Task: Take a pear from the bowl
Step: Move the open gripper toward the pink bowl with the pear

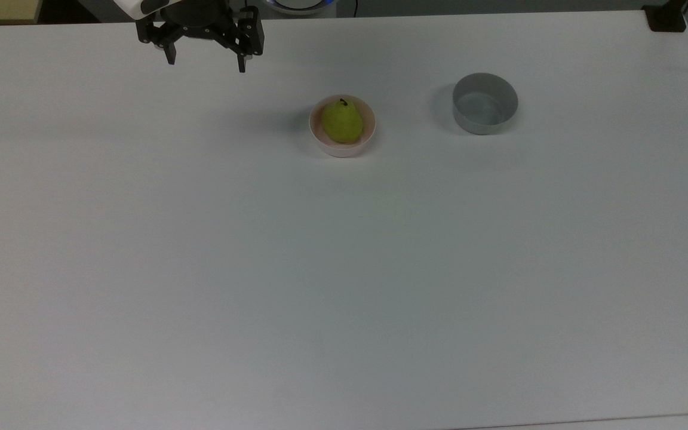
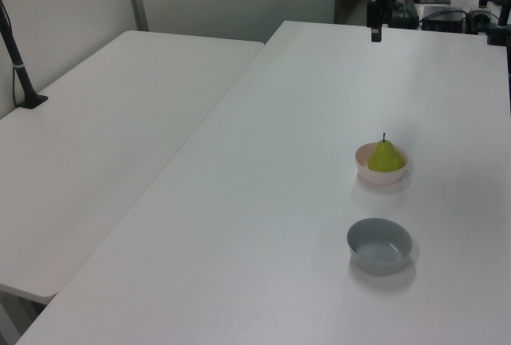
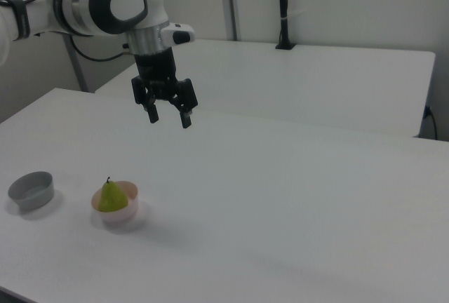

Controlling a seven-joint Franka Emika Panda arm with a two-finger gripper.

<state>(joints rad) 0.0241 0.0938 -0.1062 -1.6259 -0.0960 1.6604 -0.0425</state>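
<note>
The pear [image 1: 342, 122] lay in the pale pink bowl [image 1: 320, 138] on the white desk [image 1: 344, 269], its dark stem pointing toward the far edge in the top view. In the left view the pear [image 2: 386, 157] stood with its stem up, filling much of the bowl [image 2: 382, 176]. In the right view the pear [image 3: 111, 197] sat against the right view's left side of the bowl [image 3: 125, 215].

A grey straight-walled bowl [image 1: 485, 103] stood on the desk well apart from the pink one, to the top view's right. In the left view this grey bowl [image 2: 380, 246] was nearer the camera than the pink bowl; in the right view it [image 3: 31, 190] was to the right view's left of the pear.

The gripper [image 1: 205, 65] hung above the desk near its far edge, to the top view's left of the pink bowl and well apart from it. Its jaws stood wide open and held nothing. In the right view the gripper [image 3: 168, 118] hovered high over the desk, fingers pointing down, above and to the right view's right of the pear. A second white desk [image 2: 96, 145] stood alongside, at the left view's left.
</note>
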